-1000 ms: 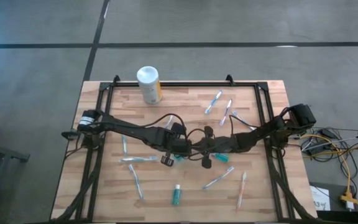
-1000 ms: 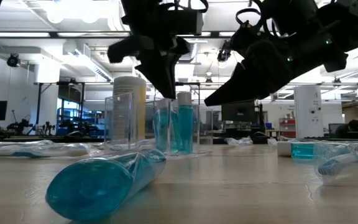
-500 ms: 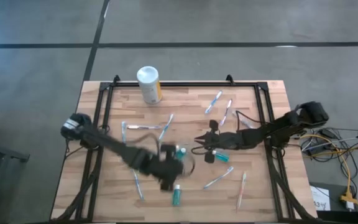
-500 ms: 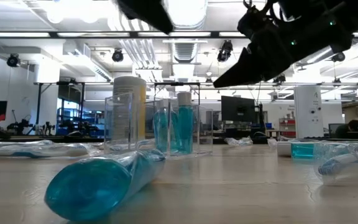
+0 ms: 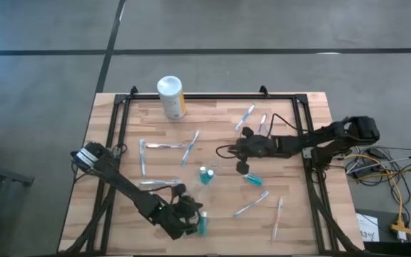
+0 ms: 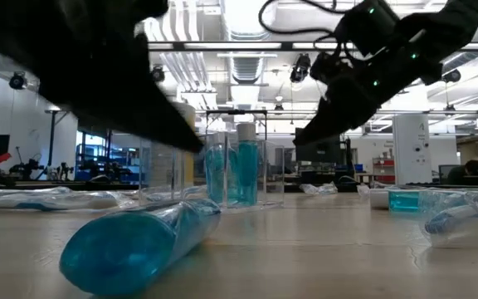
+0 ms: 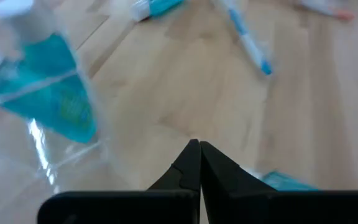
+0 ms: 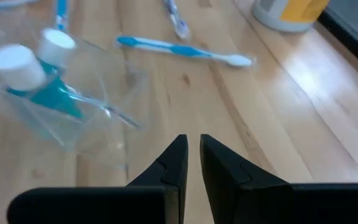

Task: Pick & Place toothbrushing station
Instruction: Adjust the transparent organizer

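The clear cup (image 5: 205, 175) stands upright on its base near the table's middle, with teal white-capped tubes inside; it also shows in the low view (image 6: 239, 170) and both wrist views (image 7: 42, 93) (image 8: 61, 106). My left gripper (image 5: 190, 213) is shut and empty, close to the near edge, beside a teal tube (image 5: 203, 226) lying flat. My right gripper (image 5: 228, 151) is shut but for a thin slit and empty, to the right of the cup and a little farther back. Another teal tube (image 5: 254, 179) lies right of the cup. Toothbrushes lie scattered flat on the table.
A white canister with a yellow label (image 5: 170, 96) stands at the far edge. Toothbrushes lie at the left (image 5: 159, 183), centre (image 5: 190, 148), far right (image 5: 245, 117) and near right (image 5: 251, 204) (image 5: 277, 218). A black frame (image 5: 120, 135) runs along the table's sides.
My left gripper has swung away from the cup toward the table's near edge and now sits beside the lying teal tube. My right gripper has drawn back from the cup toward the table's right and far side. The cup has stayed upright in place.
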You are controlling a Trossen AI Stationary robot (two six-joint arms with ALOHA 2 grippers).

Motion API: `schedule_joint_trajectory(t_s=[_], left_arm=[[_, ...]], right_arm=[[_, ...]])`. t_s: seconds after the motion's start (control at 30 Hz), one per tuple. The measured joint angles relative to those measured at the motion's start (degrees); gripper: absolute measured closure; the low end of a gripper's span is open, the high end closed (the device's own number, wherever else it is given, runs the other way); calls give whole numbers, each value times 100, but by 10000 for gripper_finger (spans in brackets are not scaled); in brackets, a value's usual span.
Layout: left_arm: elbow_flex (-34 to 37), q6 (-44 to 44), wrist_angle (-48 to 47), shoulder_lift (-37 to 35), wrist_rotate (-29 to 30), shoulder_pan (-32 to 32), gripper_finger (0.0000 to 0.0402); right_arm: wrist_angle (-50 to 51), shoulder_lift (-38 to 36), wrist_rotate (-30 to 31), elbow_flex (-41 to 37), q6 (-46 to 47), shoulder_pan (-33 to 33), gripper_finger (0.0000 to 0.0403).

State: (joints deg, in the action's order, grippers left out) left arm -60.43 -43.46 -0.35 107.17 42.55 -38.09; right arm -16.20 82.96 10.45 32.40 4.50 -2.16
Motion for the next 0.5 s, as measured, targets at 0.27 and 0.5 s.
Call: schedule_joint_trajectory(t_s=[0.27, 0.5], left_arm=[[462, -904, -37, 34, 385, 0, 399], [696, -1447, -531, 33, 599, 59, 399]], right_arm=[[-277, 581, -307, 13, 14, -271, 360], [-416, 1098, -655, 149, 142, -327, 360]])
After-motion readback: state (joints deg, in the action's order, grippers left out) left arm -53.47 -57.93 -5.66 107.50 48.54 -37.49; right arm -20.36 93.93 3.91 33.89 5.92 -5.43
